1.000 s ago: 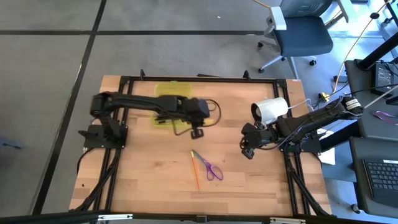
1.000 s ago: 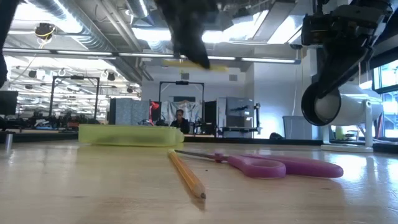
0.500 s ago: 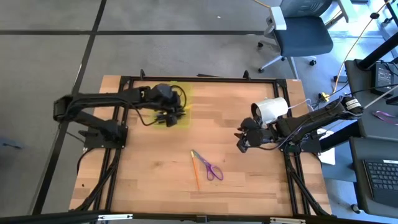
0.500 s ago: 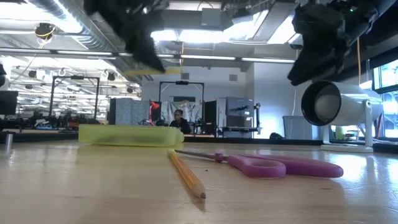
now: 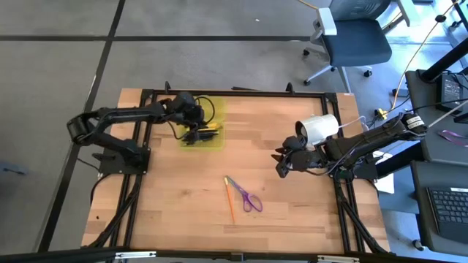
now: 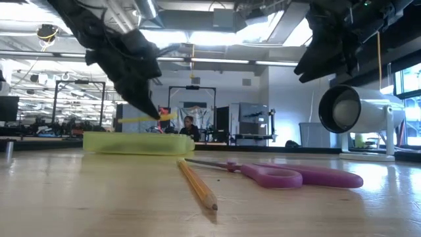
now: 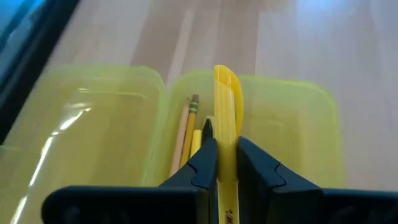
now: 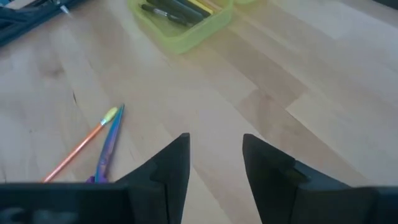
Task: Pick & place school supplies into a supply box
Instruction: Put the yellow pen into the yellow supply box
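While the supply box (image 5: 199, 124) sits open toward the far left part of the worktop (image 5: 175, 197), the scene is recorded as follows.

Left hand (image 7: 222, 155): clenched on a yellow pen (image 7: 227, 118), which is held just above the box, as seen in the low view.

Yellow pen: gripped between the two dark fingers (image 7: 202, 165), its rounded end pointing out over the box's open compartment.

Supply box: translucent yellow-green, lid folded out flat beside the tray; a wood-tan pencil (image 7: 185, 127) and a further yellow item are seen lying inside, under the held pen. Dark pens (image 8: 163, 11) are also made out in it from the right wrist view.

Right hand (image 8: 214, 163): released, its fingers parted with nothing between them; it is held above the worktop toward the right side, well apart from the box, with the white cylinder (image 5: 317, 129) just beside the arm.

Scissors (image 5: 250, 197): purple-handled, laid flat on the worktop near its middle, toward the front edge.

Orange pencil (image 5: 229, 204): laid on the worktop just beside the scissors, its far end close to the scissor blades.

Background: a person (image 6: 189, 127) is seen far off in the room behind the box.
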### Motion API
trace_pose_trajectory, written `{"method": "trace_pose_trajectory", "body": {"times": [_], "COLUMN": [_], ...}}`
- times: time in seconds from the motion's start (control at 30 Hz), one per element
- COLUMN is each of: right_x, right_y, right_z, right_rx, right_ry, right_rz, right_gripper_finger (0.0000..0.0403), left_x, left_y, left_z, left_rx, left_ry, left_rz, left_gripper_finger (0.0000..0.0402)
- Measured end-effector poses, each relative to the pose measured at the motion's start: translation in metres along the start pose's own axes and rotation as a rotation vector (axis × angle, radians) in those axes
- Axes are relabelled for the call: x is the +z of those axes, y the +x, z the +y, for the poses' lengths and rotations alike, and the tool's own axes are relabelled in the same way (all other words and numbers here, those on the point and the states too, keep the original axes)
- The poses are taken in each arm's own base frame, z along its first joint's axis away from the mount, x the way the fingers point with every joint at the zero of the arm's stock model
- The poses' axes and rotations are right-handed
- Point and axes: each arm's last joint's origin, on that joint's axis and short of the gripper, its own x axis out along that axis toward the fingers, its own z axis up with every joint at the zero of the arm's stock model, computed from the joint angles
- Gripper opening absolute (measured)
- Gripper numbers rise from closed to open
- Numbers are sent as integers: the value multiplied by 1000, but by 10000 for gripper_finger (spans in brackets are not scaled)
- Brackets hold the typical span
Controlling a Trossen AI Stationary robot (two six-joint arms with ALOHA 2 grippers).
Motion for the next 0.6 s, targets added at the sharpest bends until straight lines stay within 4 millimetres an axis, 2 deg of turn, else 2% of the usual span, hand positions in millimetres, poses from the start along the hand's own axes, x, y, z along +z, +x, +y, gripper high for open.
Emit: {"method": "trace_pose_trajectory", "body": {"times": [0.37,0.6], "right_x": [0,0], "right_y": [0,0], "right_z": [0,0], "right_rx": [-1,-1], "right_ry": [18,16], "right_rz": [0,0], "right_gripper_finger": [152,152], "left_x": [-24,-28], "left_y": [39,44], "left_z": [9,9], "left_rx": [-83,-76], "left_ry": [35,30], "left_rz": [125,154], "left_gripper_finger": [37,50]}}
